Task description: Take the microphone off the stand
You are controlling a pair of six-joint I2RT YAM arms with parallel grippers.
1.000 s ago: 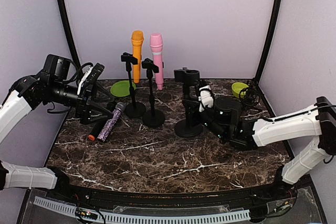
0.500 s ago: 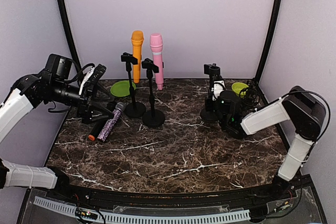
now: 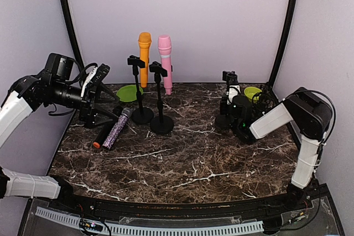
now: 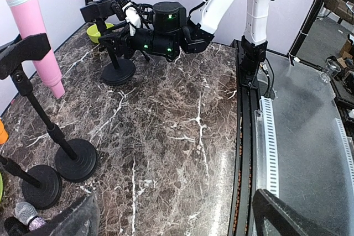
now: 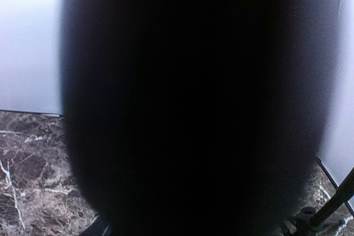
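Note:
An orange microphone (image 3: 144, 51) and a pink microphone (image 3: 165, 62) stand upright at the back, behind the clips of two black stands (image 3: 162, 123). I cannot tell whether the clips hold them. The pink one also shows in the left wrist view (image 4: 30, 23). A purple glitter microphone (image 3: 116, 128) lies on the table at the left. My left gripper (image 3: 105, 95) is open and empty just above and left of it. My right gripper (image 3: 231, 103) is opening around the pole of a third, empty black stand (image 3: 223, 121) at the back right. A dark shape blocks the right wrist view.
A dark tube with an orange tip (image 3: 99, 138) lies beside the purple microphone. One green bowl (image 3: 129, 93) sits behind the two stands, another (image 3: 253, 92) at the back right among cables. The marble table (image 3: 177, 164) ends at a black front rail.
My right gripper has carried the empty stand from the table's middle to the back right, and the arm has folded back. My left gripper has hardly moved.

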